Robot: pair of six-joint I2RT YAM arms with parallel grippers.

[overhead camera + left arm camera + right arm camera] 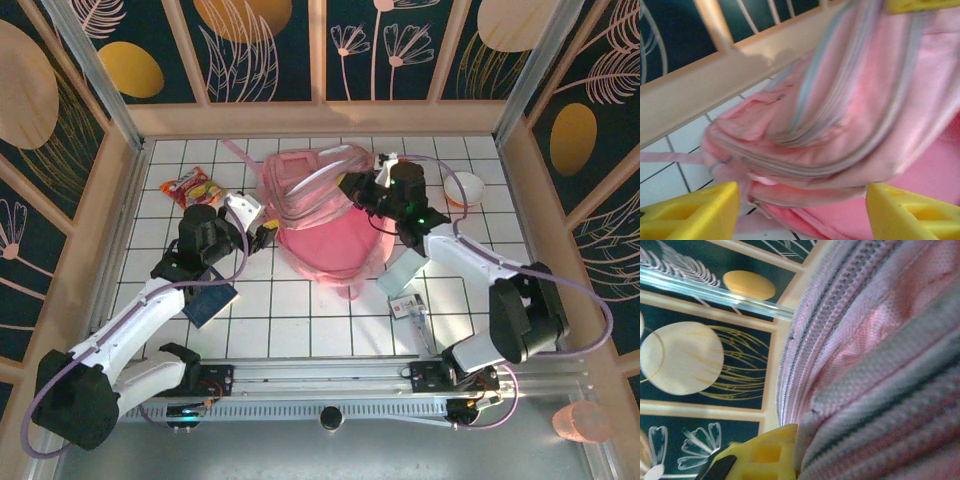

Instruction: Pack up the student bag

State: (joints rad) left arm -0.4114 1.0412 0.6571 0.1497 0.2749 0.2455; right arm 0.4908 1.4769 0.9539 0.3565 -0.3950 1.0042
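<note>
The student bag (322,225), a big soft pink backpack with pale zip trim, lies mid-table with its mouth held up. My right gripper (366,190) is at the bag's far right rim and is shut on the zipped edge. In the right wrist view the zip fabric (875,355) presses against one yellow finger (765,455), and the other finger is hidden behind the cloth. My left gripper (262,233) stands open at the bag's left side. Its yellow fingers (690,215) sit wide apart, with the bag's zipped pockets (840,125) just ahead of them.
A red and yellow snack packet (192,186) lies at the far left. A dark blue notebook (210,301) sits under the left arm. A white bowl (466,190), a pale card (404,272) and a small red-marked item (408,307) lie to the right. Wooden walls (320,118) enclose the table.
</note>
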